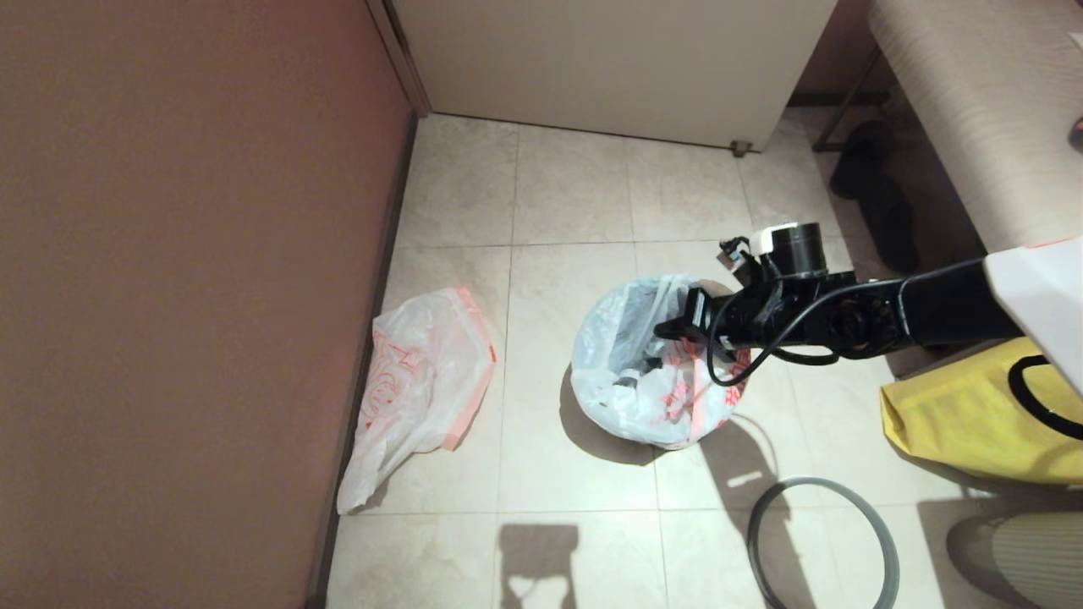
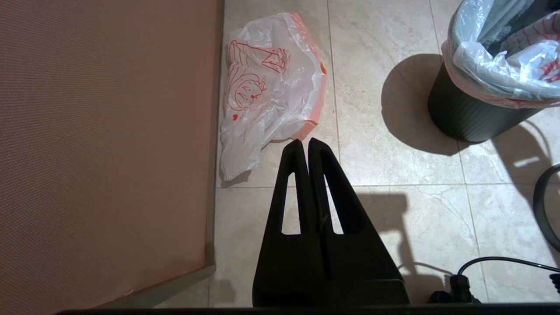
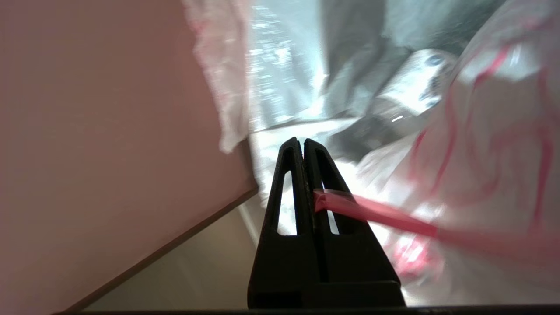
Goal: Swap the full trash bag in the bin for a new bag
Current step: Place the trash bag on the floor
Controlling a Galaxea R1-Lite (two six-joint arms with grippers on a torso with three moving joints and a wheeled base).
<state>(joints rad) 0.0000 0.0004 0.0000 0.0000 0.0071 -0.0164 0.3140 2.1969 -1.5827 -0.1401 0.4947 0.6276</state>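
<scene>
Grey hoop rim (image 1: 819, 541): lies flat on the tiled floor (image 1: 575, 211) nearest the robot, off the bin and apart from it, on the robot's right.
Yellow bag (image 1: 964, 419): sits on the floor at the right edge of the head view, beside the hoop.
Left gripper (image 2: 305, 142): parked above the floor near the reddish-brown wall (image 1: 186, 279); its jaws are pressed together with nothing between them.
Right gripper (image 3: 297, 141): reaches in from the right over the mouth of the bin; its jaws are closed on a thin orange-red loop handle (image 3: 376, 214), which runs taut from the jaws to the bag.
Full trash bag (image 1: 651, 372): white and see-through with red lettering, sitting in the bin, its top folded out over the bin's edge; dark scraps show through inside.
Bin (image 2: 468, 116): small round black pail standing upright mid-floor, casting a shadow toward the wall.
New bag (image 1: 423, 381): thin white plastic with a red line drawing and a pale-orange hem band, lying crumpled flat on the floor against the wall, well apart from the bin.
White door (image 1: 609, 59): stands farthest back, across the floor.
</scene>
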